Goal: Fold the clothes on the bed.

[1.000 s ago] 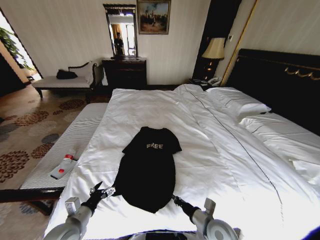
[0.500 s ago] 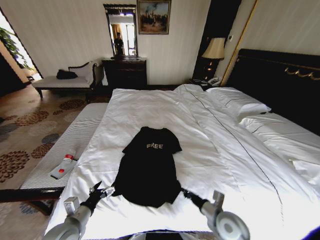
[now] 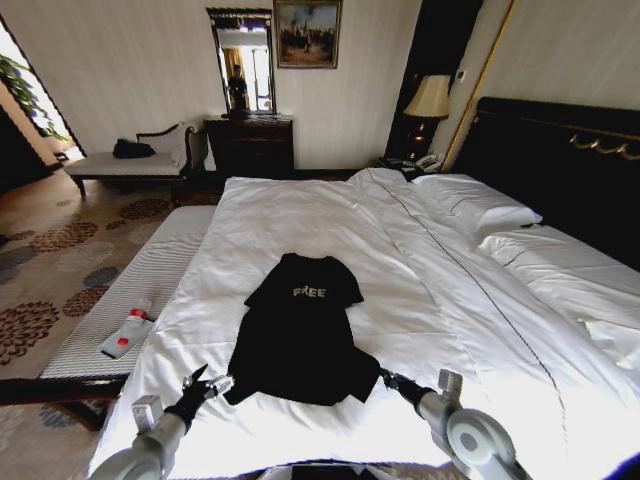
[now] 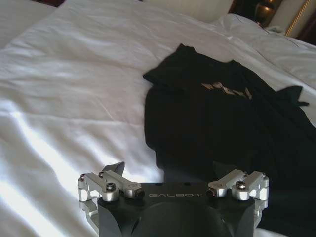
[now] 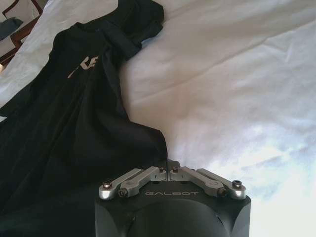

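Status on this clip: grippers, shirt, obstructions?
Left gripper open beside hem. Right gripper shut on T-shirt corner. Shirt flat on bed, unfolded. Nothing in the way.

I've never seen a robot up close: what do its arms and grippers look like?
Both arms are silvery grey with round joints and black wrists. The left gripper and right gripper have black blocky bodies lettered GALBOT, silver metal linkages fastened with screws, and dark fingers.

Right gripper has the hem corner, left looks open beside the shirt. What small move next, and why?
Probably close the left gripper on the near-left hem corner. The right gripper is shut on the black T-shirt and has drawn its corner outward, while the left sits open at the hem's edge, holding nothing. Both corners held would let the hem lift evenly off the bed.
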### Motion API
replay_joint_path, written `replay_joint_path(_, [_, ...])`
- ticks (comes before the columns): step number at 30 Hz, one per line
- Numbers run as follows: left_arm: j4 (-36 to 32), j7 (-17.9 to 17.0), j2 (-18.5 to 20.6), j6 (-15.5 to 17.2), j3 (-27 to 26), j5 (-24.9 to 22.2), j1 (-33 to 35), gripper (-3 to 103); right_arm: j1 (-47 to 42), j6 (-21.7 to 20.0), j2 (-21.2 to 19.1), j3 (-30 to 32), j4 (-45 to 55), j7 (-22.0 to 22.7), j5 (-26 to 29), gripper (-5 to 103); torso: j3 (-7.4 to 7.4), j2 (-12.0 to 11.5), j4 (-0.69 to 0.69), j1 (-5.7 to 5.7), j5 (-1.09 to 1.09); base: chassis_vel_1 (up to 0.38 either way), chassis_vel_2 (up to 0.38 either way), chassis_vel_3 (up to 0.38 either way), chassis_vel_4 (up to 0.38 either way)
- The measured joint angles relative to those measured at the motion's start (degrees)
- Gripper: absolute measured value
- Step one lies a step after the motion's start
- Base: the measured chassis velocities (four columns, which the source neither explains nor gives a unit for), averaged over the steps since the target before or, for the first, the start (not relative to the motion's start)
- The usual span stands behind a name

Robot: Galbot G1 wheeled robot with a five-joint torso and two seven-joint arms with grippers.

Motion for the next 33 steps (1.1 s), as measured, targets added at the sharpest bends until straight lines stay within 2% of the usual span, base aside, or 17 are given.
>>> replay_joint_path(5, [0.9,1.1,0.1,-1.0,0.9,1.9,2.2,100,-0.2,0.0,0.7,-0.7,-0.3,0.0,-0.8,0,0.00,0.0,0.01,0.00,0.01,0.000,0.000,0.000,0.000])
replay_joint_path(10, [3.3,0.9,-0.4,-1.8,1.3,2.7,0.5,100,-0.2,0.0,0.8,-1.0,-0.9,0.1,-0.9,0,0.00,0.0,-0.01,0.00,0.00,0.000,0.000,0.000,0.000])
replay_joint_path(18, [5.8,-0.2,-0.4,-1.5,5.3,2.1,-2.8,102,-0.3,0.0,0.7,-0.9,-1.1,0.4,-0.7,0,0.00,0.0,0.00,0.00,0.00,0.000,0.000,0.000,0.000])
replay_joint_path(23, [6.7,-0.6,-0.7,-1.3,6.4,1.8,-3.7,93,-0.4,0.0,0.8,-0.9,-1.3,0.4,-0.7,0,0.00,0.0,0.00,0.00,0.00,0.000,0.000,0.000,0.000])
replay_joint_path(26, [7.3,-1.1,-1.1,-1.3,6.9,1.5,-4.5,77,-0.4,0.0,1.1,-1.2,-1.3,0.6,-0.7,0,0.00,0.0,0.00,0.00,0.00,0.000,0.000,0.000,0.000])
replay_joint_path(27, [7.3,-1.1,-1.1,-1.3,6.9,1.5,-4.5,77,-0.4,0.0,1.1,-1.2,-1.3,0.6,-0.7,0,0.00,0.0,0.00,0.00,0.00,0.000,0.000,0.000,0.000])
replay_joint_path(29, [7.5,-1.2,-1.3,-1.6,6.9,1.4,-4.6,66,-0.3,0.0,1.2,-1.3,-1.3,0.9,-0.7,0,0.00,0.0,0.00,0.00,0.00,0.000,0.000,0.000,0.000])
replay_joint_path(30, [7.5,-1.2,-1.4,-1.6,6.9,1.3,-4.5,66,-0.3,0.0,1.2,-1.4,-1.3,1.0,-0.7,-2,0.00,0.0,0.00,0.00,0.00,0.000,0.000,0.000,0.000])
replay_joint_path(31, [7.6,-1.1,-1.5,-1.8,6.9,1.4,-4.4,61,-0.3,0.0,1.3,-1.4,-1.2,1.3,-0.7,3,0.00,0.0,0.00,0.00,0.00,0.000,0.000,0.000,0.000])
replay_joint_path(32, [7.6,-1.1,-1.5,-1.8,6.9,1.4,-4.4,61,-0.3,0.0,1.3,-1.4,-1.2,1.3,-0.7,3,0.00,0.0,0.00,0.00,0.00,0.000,0.000,0.000,0.000])
replay_joint_path(33, [7.8,-1.0,-1.5,-2.1,7.0,1.8,-4.4,56,-0.3,0.0,1.3,-1.4,-1.1,1.6,-0.7,7,0.00,0.0,0.01,0.00,0.01,0.000,0.000,0.000,0.000])
